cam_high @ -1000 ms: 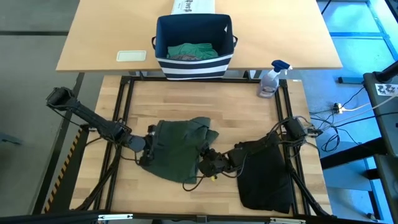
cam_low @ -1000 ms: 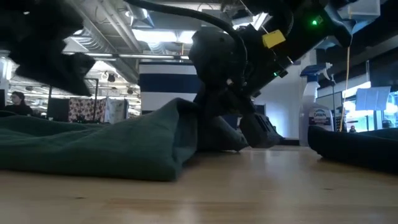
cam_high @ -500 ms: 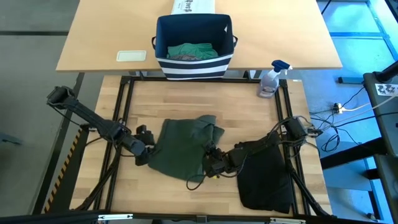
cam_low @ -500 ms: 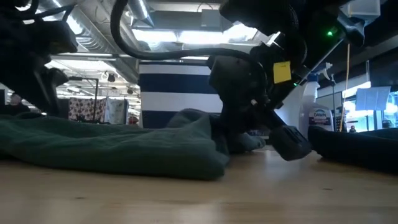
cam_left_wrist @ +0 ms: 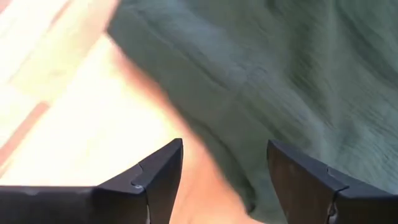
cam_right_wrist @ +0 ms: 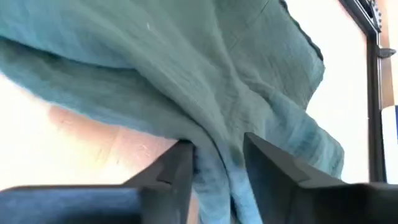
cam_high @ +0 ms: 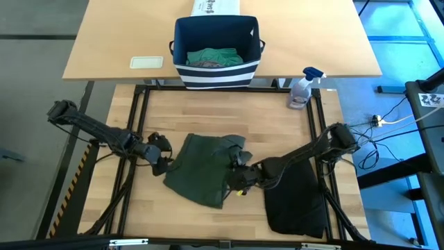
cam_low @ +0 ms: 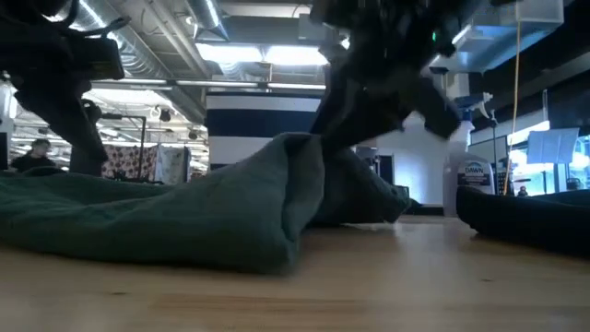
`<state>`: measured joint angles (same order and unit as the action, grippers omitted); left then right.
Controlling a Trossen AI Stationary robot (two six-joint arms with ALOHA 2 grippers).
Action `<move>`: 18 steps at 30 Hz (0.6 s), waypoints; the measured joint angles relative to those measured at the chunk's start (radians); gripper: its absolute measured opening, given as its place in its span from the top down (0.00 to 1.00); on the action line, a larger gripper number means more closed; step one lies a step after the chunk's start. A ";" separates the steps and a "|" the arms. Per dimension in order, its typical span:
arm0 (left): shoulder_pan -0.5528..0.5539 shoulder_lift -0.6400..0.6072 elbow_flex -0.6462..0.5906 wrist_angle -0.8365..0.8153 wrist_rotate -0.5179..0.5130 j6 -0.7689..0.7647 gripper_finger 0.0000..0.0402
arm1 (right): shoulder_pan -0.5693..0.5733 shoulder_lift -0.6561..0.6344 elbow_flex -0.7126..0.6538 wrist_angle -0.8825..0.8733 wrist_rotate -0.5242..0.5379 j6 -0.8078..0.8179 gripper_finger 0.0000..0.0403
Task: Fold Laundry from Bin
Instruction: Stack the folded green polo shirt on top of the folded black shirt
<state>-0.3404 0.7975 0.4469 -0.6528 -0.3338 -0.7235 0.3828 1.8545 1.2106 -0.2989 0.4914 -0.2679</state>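
Already 1 black garment (cam_high: 297,198) is laid folded right of the green garment (cam_high: 201,170), which is half-folded. Left hand (cam_high: 164,155) is released; right hand (cam_high: 238,175) is parted around its fold. More laundry (cam_high: 211,57) is left in the bin (cam_high: 215,72).

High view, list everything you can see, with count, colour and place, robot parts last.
dark green garment: one, dark green, table centre, between the grippers
black garment: one, black, table's right side
bin: one, navy with white stripes, far desk
laundry in bin: teal-green and grey, inside the bin
spray bottle: one, clear with blue trigger, table's far right corner
pale card: one, far desk, left of bin
left gripper: open, empty, at garment's left edge
right gripper: open, cloth between its fingers
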 joint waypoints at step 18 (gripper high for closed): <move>0.443 -0.171 -0.334 0.387 0.417 -0.056 0.44 | 0.011 -0.069 0.000 -0.029 -0.364 0.873 0.48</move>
<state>0.1025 0.6270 0.1129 -0.2656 0.0835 -0.7795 0.3941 1.7859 1.2106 -0.3278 0.1276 0.6050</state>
